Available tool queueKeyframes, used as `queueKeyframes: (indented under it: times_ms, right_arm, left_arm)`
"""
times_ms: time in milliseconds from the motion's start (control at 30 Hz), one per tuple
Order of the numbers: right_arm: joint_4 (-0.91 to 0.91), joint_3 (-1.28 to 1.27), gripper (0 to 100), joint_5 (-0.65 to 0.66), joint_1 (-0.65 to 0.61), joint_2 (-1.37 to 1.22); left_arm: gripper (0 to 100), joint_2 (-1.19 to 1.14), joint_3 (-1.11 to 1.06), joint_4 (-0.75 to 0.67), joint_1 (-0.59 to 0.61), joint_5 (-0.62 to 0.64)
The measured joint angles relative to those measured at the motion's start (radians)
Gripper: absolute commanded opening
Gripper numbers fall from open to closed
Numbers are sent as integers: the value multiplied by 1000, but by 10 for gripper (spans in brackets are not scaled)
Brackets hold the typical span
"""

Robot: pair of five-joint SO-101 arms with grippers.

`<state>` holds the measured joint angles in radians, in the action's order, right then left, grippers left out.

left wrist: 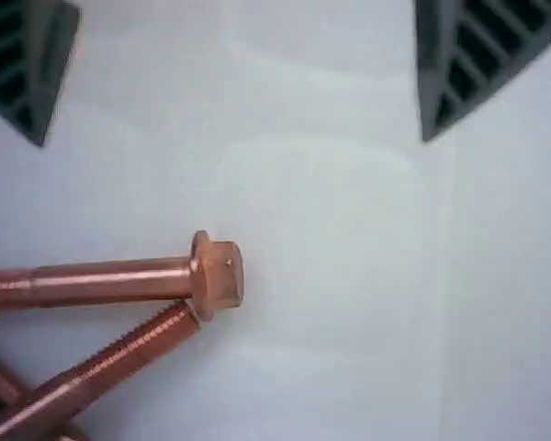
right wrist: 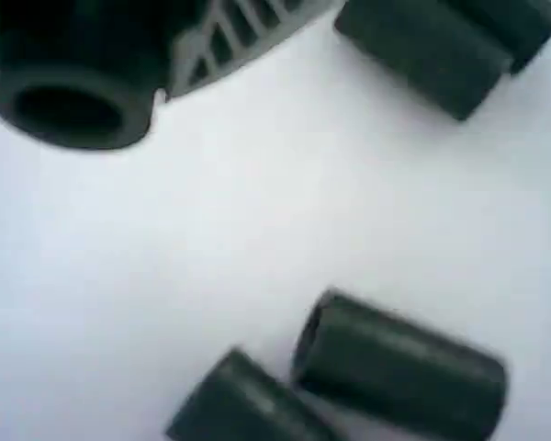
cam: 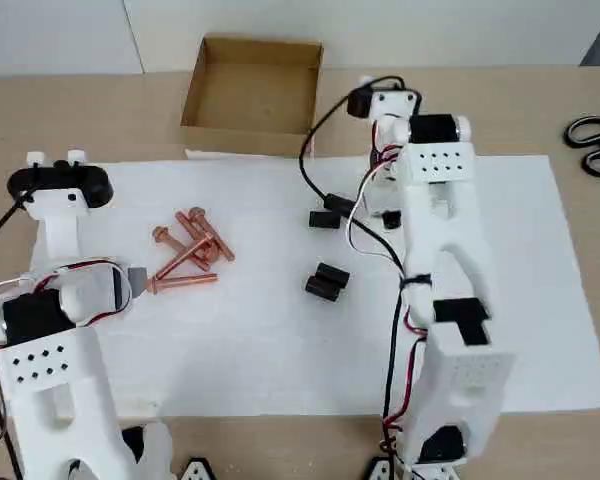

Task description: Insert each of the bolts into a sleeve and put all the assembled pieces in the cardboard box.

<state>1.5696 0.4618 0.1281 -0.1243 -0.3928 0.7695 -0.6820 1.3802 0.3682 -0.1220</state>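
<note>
The left tool (left wrist: 234,138) hangs over the white foam sheet (cam: 260,350) with its jaws spread wide and nothing between them. It is just beside the loose heap of copper-coloured, flange-headed metal bolts (cam: 190,250), and the nearest bolt head (left wrist: 219,274) lies just short of the gap. The right tool (right wrist: 110,69) appears closed on a short black tubular sleeve (right wrist: 64,106), whose bore faces the wrist camera. It is held above the sheet near the pair of loose black sleeves (cam: 326,283), which lie touching side by side. Two further black sleeves lie nearer the open brown cardboard box (cam: 248,135) at the far side of the bench (cam: 540,110). No bolt is joined to a sleeve yet, so the task seems to be at its start. The bolts look stiff, smooth and dense for their size, and their round shanks will probably roll or slip. The safest hold is likely across the plain shank just under the head, square to the axis, leaving the threaded end free to enter a bore. Because the bolts lie crossed, lifting one may drag its neighbours. The sleeves look light and rigid, and are best gripped across the outer wall at mid-length with the bore left open.
</note>
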Motion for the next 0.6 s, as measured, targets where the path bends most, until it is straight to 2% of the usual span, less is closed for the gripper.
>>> queueKeyframes:
  times_ms: [267,600]
  right_arm:
    - [46,0,28,26,2,123]
    - [52,-57,28,26,2,123]
  left_arm:
    - [244,-64,112,84,0,0]
    - [245,-589,400,221,0,6]
